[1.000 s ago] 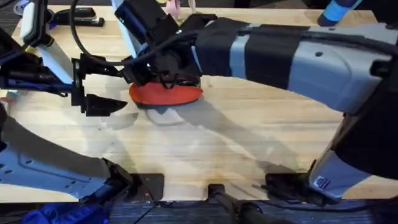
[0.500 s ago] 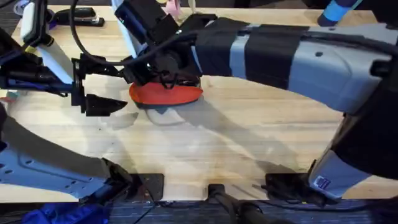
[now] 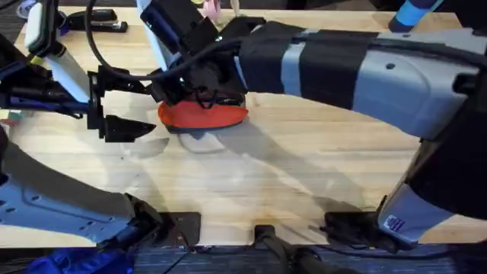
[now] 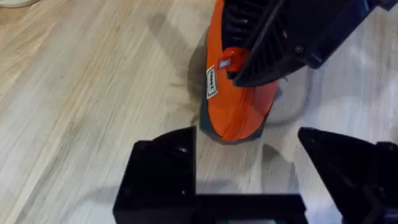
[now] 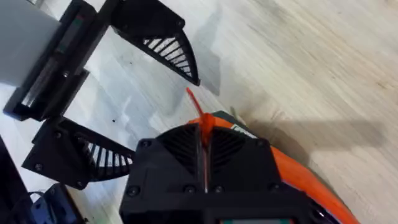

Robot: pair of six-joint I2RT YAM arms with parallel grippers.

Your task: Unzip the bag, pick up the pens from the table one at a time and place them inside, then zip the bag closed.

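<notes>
The counter (image 3: 304, 167), a light wooden plank top, spans the overhead frame. The right arm reaches across it from the lower right toward the upper centre, where its hand (image 3: 199, 90) sits directly over the bag (image 3: 204, 114). The bag, an orange fabric pouch with a dark lower edge, hangs from the right hand above the counter, left of centre in the upper half of the overhead frame.

In the right wrist view the right hand (image 5: 202, 146) is pressed together on a thin orange strip, judged to be the zip pull (image 5: 198, 115), which rises from the pouch top between the two pads. The left hand (image 3: 122, 125) waits at left of the frame, just beside the near end of the bag and not touching it; the left wrist view shows its fingers (image 4: 163, 168) spread wide with the pouch end ahead of the gap.

No pens can be identified on the counter. A black stapler (image 3: 103, 21) lies at the upper left.

Step in hand, as a judgement: a zip stroke, opening or closing not determinable. The next move calls for drawing the pull along the zip line while the left hand closes on the pouch end to brace it.
</notes>
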